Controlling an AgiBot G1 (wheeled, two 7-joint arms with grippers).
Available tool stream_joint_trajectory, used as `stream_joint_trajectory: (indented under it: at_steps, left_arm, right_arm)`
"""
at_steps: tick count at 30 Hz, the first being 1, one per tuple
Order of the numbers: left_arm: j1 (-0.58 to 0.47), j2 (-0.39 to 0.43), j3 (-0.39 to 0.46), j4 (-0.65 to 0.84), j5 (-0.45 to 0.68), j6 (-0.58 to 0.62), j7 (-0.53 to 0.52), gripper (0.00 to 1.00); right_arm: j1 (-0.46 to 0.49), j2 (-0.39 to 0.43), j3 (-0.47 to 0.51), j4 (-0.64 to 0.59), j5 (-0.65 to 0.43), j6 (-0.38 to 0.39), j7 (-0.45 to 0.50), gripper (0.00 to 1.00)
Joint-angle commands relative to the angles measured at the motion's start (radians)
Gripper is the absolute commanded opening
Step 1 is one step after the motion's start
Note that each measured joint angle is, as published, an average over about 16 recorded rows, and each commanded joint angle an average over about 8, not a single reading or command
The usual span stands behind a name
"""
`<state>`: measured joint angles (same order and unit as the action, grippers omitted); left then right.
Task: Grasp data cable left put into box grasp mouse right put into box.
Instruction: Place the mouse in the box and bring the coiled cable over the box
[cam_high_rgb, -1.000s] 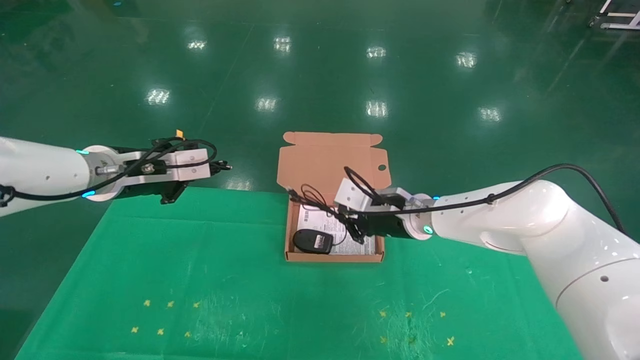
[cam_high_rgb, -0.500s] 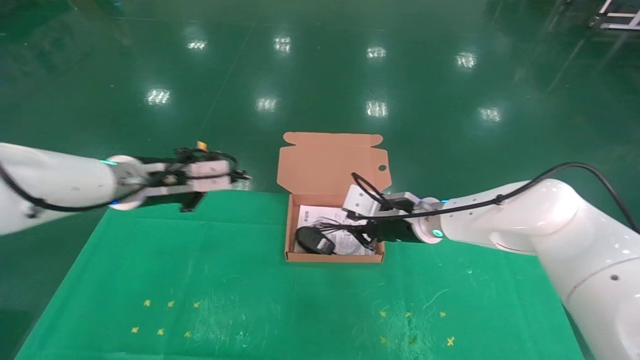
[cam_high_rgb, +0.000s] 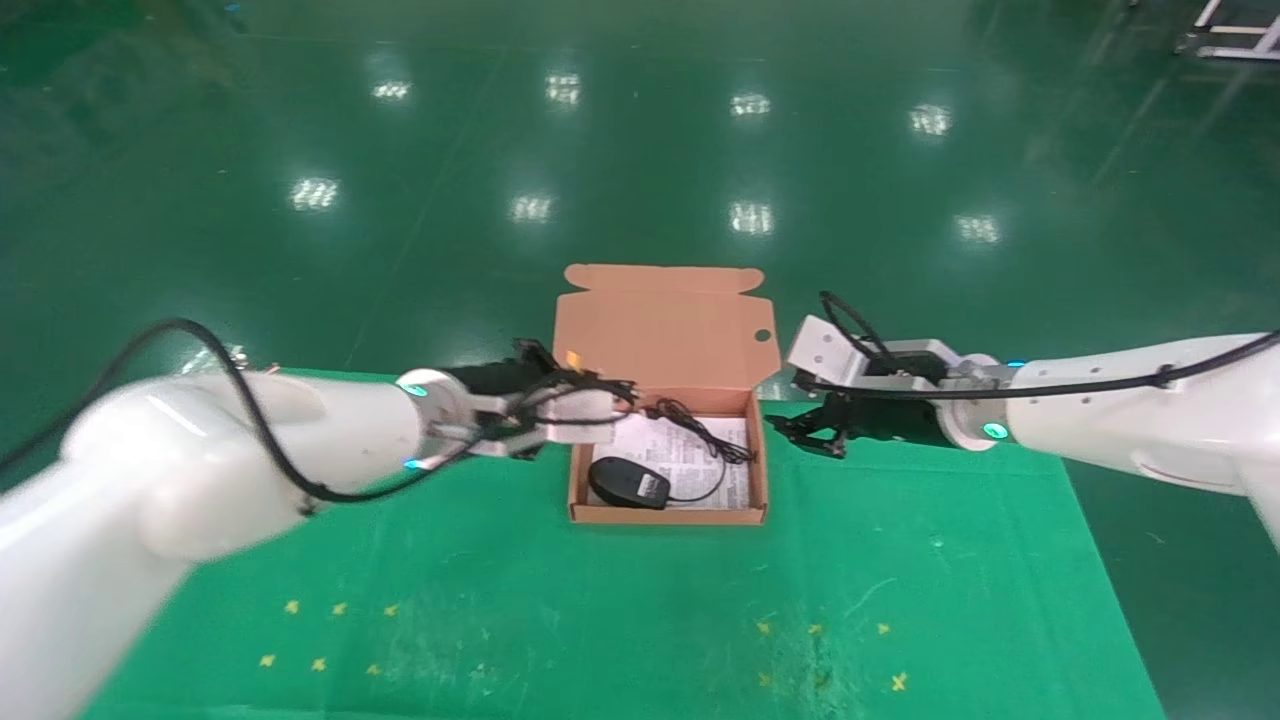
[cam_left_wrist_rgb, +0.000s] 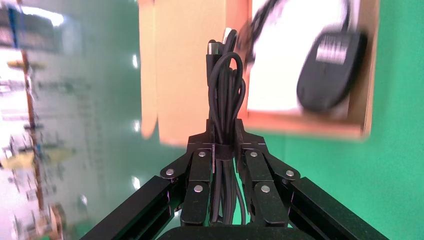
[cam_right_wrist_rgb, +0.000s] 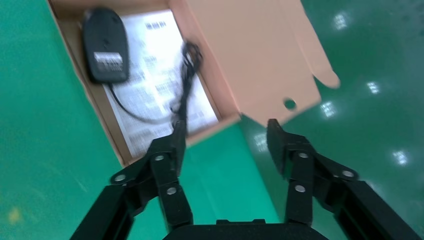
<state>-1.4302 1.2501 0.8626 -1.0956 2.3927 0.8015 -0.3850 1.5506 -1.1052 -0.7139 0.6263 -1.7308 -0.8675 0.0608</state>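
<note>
Green-covered table (cam_high_rgb: 620, 600), yellow cross marks near the front edge. Mid-table sits the box (cam_high_rgb: 578, 470), open, lid flap standing up at the back with 1 small round hole. Inside, on a white printed sheet (cam_high_rgb: 735, 480): the mouse (cam_high_rgb: 627, 483), black, lying in the front-left part of the box, its thin cord (cam_high_rgb: 700, 440) looping over the sheet toward the back.

Left gripper (cam_high_rgb: 590, 400) at the box's left wall, back-left corner, reaching in from the left. Fingers clamped tight on the data cable (cam_left_wrist_rgb: 226, 90), a narrow black bundle of loops sticking out past the fingertips, plug ends at the tip; in the left wrist view the bundle overlaps the lid flap by the box's back edge. Cable not down in the box yet.

Right gripper (cam_high_rgb: 815, 435) just off the box's right side, above the table's far edge, fingers spread wide, nothing between them. Right wrist view shows the box (cam_right_wrist_rgb: 115, 145) and mouse (cam_right_wrist_rgb: 105, 45) beyond the spread fingers (cam_right_wrist_rgb: 277, 137).
</note>
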Motion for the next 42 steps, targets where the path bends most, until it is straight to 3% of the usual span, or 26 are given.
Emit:
stream_joint_trajectory:
  at_steps: [1,7,18,19,26,27,42]
  left_arm:
    - [0.011,0.042,0.009,0.035,0.011,-0.038,0.016,0.0]
    - [0.009,0.109,0.075,0.138,-0.018,-0.137,0.063,0.0]
    - [-0.031,0.123,0.288,0.196,-0.143,-0.27,0.029,0.0]
    - [-0.035,0.123,0.305,0.198,-0.149,-0.279,0.021,0.06]
    - [-0.052,0.126,0.376,0.21,-0.174,-0.314,-0.014,0.94]
    - [-0.053,0.127,0.379,0.211,-0.176,-0.316,-0.015,1.0]
    - [-0.052,0.09,0.369,0.173,-0.186,-0.308,-0.017,1.0]
  right_arm:
    - [-0.005,0.037,0.0,0.043,-0.007,-0.007,0.023,1.0]
    - [-0.04,0.128,-0.004,0.204,-0.043,-0.021,0.131,1.0]
    - [-0.107,0.241,-0.009,0.423,-0.11,-0.024,0.305,1.0]
    - [-0.111,0.246,-0.01,0.433,-0.116,-0.024,0.315,1.0]
    - [-0.121,0.265,-0.016,0.475,-0.141,-0.029,0.344,1.0]
    - [-0.122,0.266,-0.017,0.477,-0.142,-0.03,0.345,1.0]
    - [-0.121,0.261,-0.016,0.468,-0.138,-0.03,0.342,1.0]
